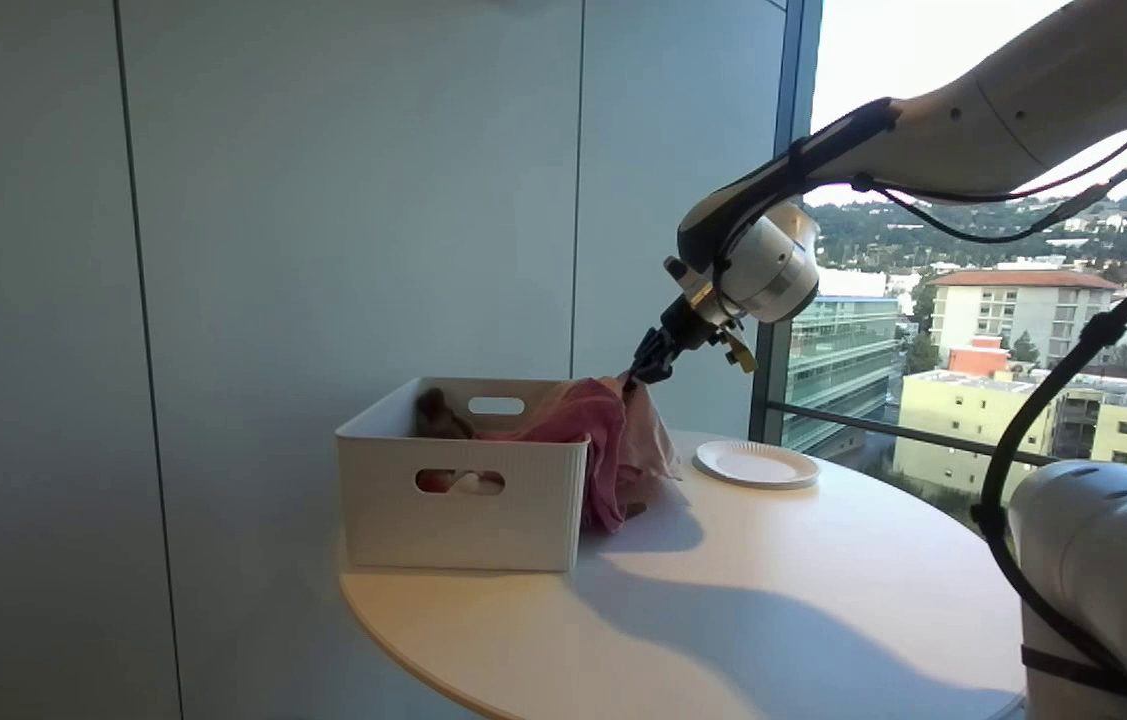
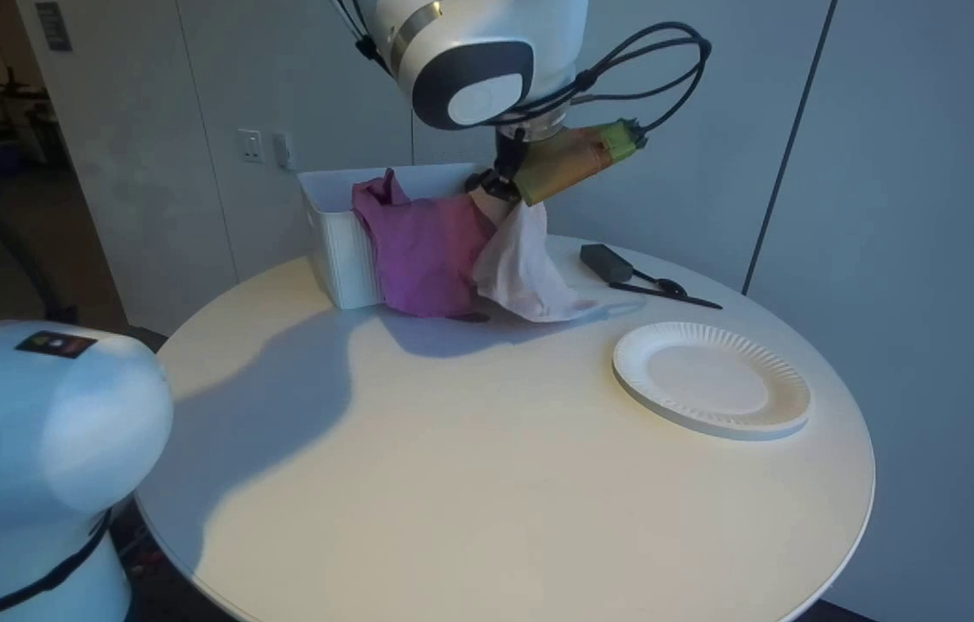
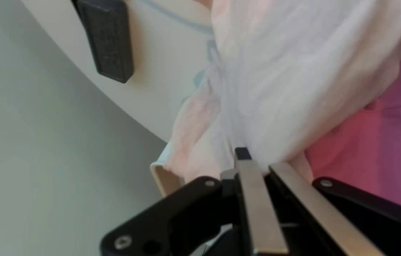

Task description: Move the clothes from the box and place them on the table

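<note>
The white box [image 1: 463, 535] stands at the table's edge; it also shows in an exterior view [image 2: 346, 259]. A magenta-pink cloth [image 2: 430, 259] hangs over the box's side, its lower end near the table [image 2: 495, 484]. A pale pink-white cloth [image 2: 525, 268] hangs beside it, its lower end on or close to the table. My gripper [image 3: 259, 161] is shut on the upper part of the pale cloth, at about rim height by the box; it also shows in both exterior views [image 1: 645, 368] [image 2: 495, 186]. A dark brown item [image 1: 438, 415] is inside the box; the rest of its contents is mostly hidden.
A white paper plate [image 2: 711, 380] lies on the table to one side of the box. A dark block [image 2: 606, 261] with thin black items lies behind the plate, near the wall; it also shows in the wrist view [image 3: 109, 41]. A wall stands close behind the box.
</note>
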Robot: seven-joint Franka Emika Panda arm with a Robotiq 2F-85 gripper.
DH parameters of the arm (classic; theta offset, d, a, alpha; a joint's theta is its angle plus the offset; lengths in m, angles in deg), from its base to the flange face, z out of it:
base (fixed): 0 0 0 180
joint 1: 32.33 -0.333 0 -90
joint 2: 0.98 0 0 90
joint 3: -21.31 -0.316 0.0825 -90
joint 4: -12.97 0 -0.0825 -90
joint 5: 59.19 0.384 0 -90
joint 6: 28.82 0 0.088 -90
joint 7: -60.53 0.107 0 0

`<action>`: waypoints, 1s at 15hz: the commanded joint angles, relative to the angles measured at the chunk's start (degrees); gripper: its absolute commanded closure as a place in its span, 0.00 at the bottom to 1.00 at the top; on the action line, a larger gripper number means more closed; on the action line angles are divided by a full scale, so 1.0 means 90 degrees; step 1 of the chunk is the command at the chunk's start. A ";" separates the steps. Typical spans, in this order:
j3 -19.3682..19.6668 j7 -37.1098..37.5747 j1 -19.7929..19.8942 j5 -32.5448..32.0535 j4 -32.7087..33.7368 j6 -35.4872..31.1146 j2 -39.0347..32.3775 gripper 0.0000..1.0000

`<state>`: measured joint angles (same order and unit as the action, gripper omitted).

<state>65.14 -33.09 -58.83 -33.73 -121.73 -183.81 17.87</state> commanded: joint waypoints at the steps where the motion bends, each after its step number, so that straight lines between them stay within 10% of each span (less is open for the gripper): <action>1: -0.1291 0.0109 0.1271 -0.0611 -0.0110 -0.0368 0.0977 0.92; 6: -0.2344 0.0311 0.2413 -0.1259 -0.0306 -0.0772 0.2401 0.92; 12: -0.2018 0.1319 0.2462 -0.1224 -0.0214 0.0672 0.2421 0.95; 15: -0.1849 0.1644 0.2454 -0.1141 -0.0337 0.1275 0.1955 0.62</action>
<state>47.60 -21.70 -36.38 -44.58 -124.86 -175.70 39.62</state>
